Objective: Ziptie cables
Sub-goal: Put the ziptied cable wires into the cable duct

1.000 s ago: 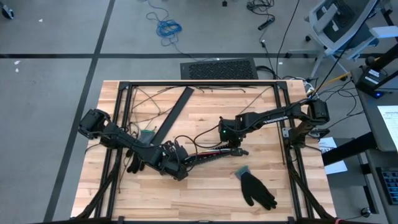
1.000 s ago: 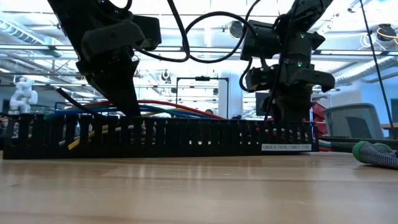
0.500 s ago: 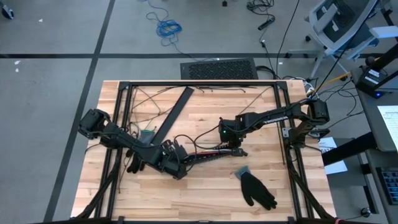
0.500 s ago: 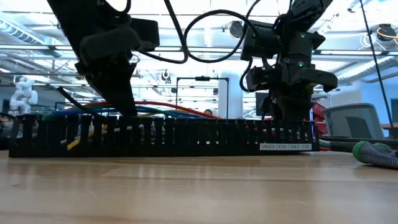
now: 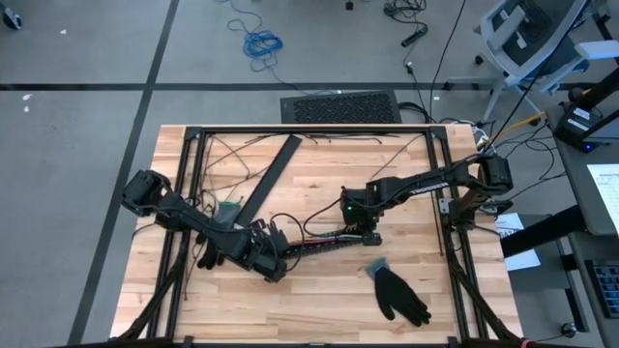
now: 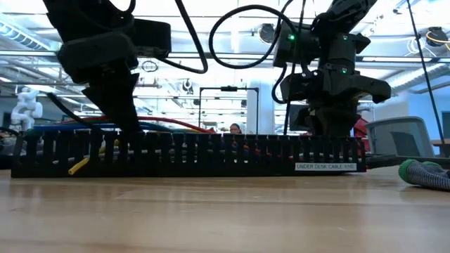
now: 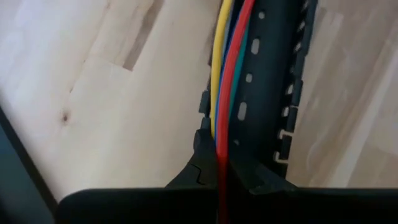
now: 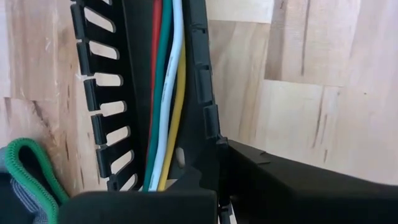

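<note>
Pale wooden planks formed the bench (image 5: pixel 319 300), on which a black slotted cable tray (image 6: pixel 211 153) was laid near the middle, between the two arms. Within the tray's channel the cables (image 8: pixel 166 93) were bedded lengthwise; red, green, white and yellow strands were shown side by side in the right wrist view, and yellow, blue, red and green strands in the left wrist view. In the low view the coloured strands were seen rising slightly above the tray's slotted wall toward its left end, and a yellow tip was seen poking out through a slot there.

The left claw (image 5: pixel 274 253) was set at one end of the tray, fingers brought fully together, with the red strand running straight down between them; the remaining strands were passed just beside its tips, so a grip on the cables was shown only for that red strand's line, and firm holding could not be confirmed. The right claw (image 5: pixel 366 232) was placed at the tray's opposite end, also closed narrow, its dark fingers pressed against the tray's outer wall just beside the cables rather than around them.

A black glove (image 5: pixel 398 295) with a green cuff was left on the bench near the right claw, apart from the tray. A plain black strip (image 5: pixel 268 179) was laid diagonally farther back.
</note>
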Robot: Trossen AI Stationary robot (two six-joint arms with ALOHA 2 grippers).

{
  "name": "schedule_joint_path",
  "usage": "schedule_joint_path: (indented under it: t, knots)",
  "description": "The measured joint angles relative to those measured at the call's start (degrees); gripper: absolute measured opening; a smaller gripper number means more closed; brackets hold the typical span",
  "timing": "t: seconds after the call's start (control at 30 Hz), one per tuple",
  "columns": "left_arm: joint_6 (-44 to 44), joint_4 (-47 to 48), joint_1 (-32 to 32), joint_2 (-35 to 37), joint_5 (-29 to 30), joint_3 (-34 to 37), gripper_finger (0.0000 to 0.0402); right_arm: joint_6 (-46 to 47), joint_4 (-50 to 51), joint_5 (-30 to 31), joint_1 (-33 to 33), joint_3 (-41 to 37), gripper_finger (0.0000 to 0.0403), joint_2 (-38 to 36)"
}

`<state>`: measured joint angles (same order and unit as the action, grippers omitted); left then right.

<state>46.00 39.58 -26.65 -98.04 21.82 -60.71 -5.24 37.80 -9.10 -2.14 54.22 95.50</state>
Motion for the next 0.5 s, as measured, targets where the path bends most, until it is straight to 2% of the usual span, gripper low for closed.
schedule_joint_path:
  t: [0.37, 0.5]
  knots:
    - [0.0, 5.9, -2.2, 0.0, -2.7, 0.1, 0.0004, 0.2, -0.6, 0.3, 0.8, 0.1, 0.0000, 0.2]
    - [0.1, 9.2, -3.5, -0.2, -6.4, 0.3, 0.0004, 0.0, 1.4, 0.3, 0.7, 0.0, 0.0000, 0.3]
